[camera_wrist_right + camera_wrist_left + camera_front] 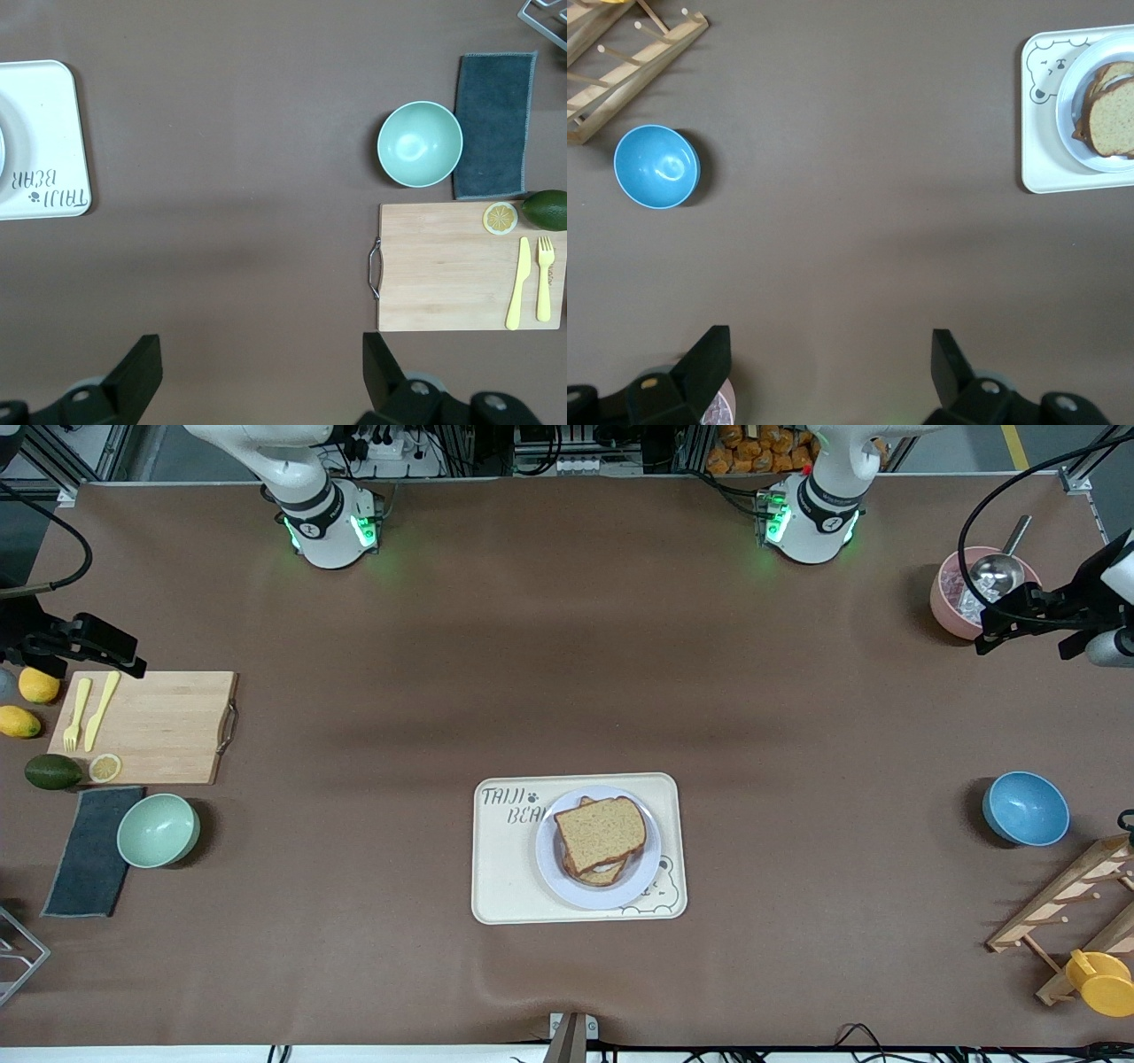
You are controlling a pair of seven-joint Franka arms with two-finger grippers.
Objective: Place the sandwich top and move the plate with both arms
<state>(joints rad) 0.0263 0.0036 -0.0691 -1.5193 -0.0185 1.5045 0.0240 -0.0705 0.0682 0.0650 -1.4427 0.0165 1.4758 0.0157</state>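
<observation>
The sandwich top point(601, 831), a plain tan-brown slice, lies on a stack with another slice on the pale lavender plate point(551, 865). The plate stands on the cream bear tray point(500, 872) at the table's middle. The left wrist view shows the same bread point(1114, 119), plate point(1065, 93) and tray point(1036, 146) well away from the fingers. My left gripper point(997, 627) point(830, 363) hangs open and empty over the pink bowl at the left arm's end. My right gripper point(124, 657) point(261, 363) hangs open and empty over the cutting board's corner at the right arm's end.
A pink bowl point(961, 598) with a ladle, a blue bowl point(1025, 808) and a wooden rack point(1076, 908) are at the left arm's end. A cutting board point(159, 726) with yellow cutlery, fruit, a green bowl point(158, 830) and a dark cloth point(89, 850) are at the right arm's end.
</observation>
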